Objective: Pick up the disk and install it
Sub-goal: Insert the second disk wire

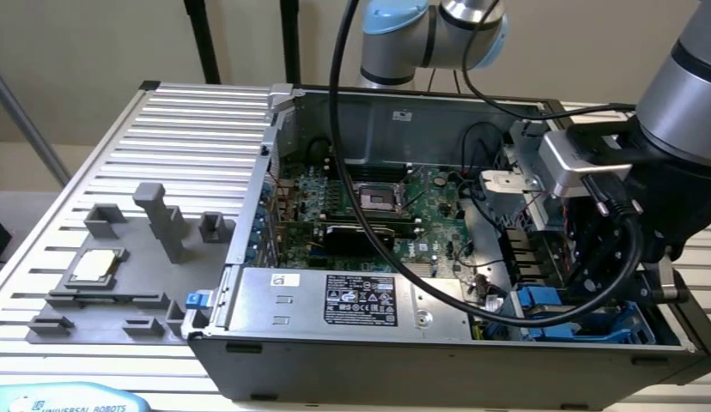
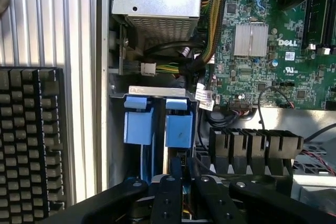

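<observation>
The disk (image 2: pixel 178 129) stands on edge in the drive bay at the case's front corner, its blue carrier end facing the wrist camera. My gripper (image 2: pixel 184 182) is right over it, its black fingers (image 2: pixel 168 198) closed close together on the disk's thin edge. A second blue carrier (image 2: pixel 139 121) stands parallel beside it in the bay. In the exterior view the blue bay (image 1: pixel 544 302) lies at the case's front on the exterior view's right, with the arm's wrist (image 1: pixel 608 240) lowered over it and hiding the fingers.
The silver power supply (image 1: pixel 332 296) with a black label sits beside the bay. Black cables (image 1: pixel 447 292) loop over the motherboard (image 1: pixel 379 206). Outside the case, a grey fixture (image 1: pixel 161 223) holds a small silvery chip (image 1: pixel 92 266). A black keyboard (image 2: pixel 29 145) lies by the case wall.
</observation>
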